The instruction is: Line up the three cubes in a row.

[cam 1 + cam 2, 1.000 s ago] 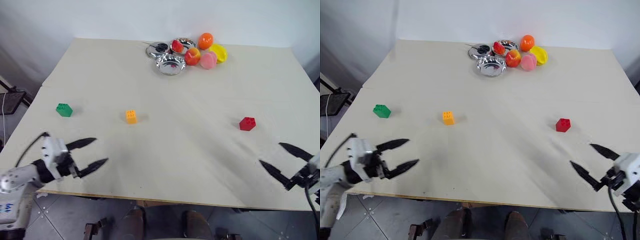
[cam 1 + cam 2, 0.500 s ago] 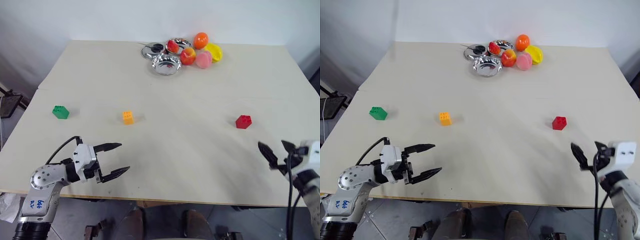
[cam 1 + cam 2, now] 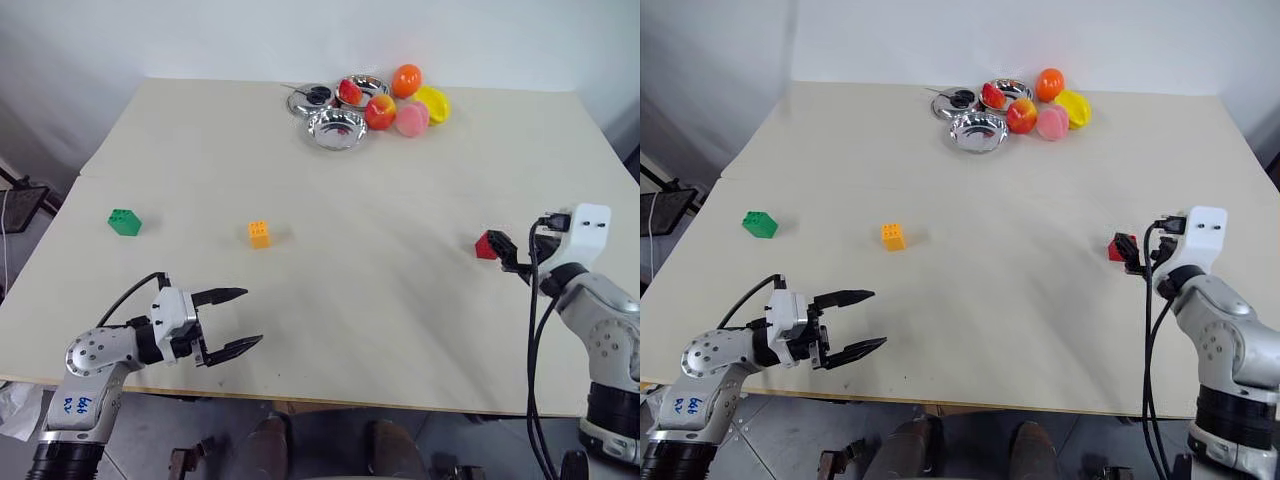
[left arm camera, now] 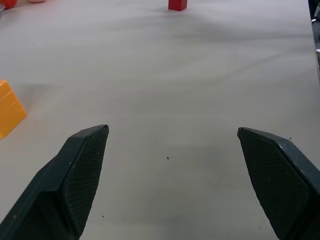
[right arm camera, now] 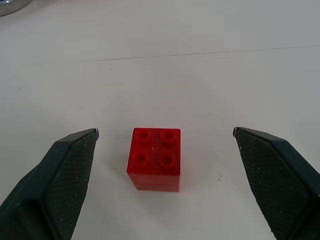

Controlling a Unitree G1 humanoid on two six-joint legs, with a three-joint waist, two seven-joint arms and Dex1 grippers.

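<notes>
Red cube (image 5: 154, 158) now near right gripper's (image 5: 165, 150) jaws

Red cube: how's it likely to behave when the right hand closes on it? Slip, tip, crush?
The red cube looks like rigid moulded plastic, so probably no crushing. It sits flat on the table with straight sides, so it should slide rather than roll if nudged. Smooth, glossy faces might slip a little against the fingers. The right hand is open and nearing it, roughly centred.
</notes>
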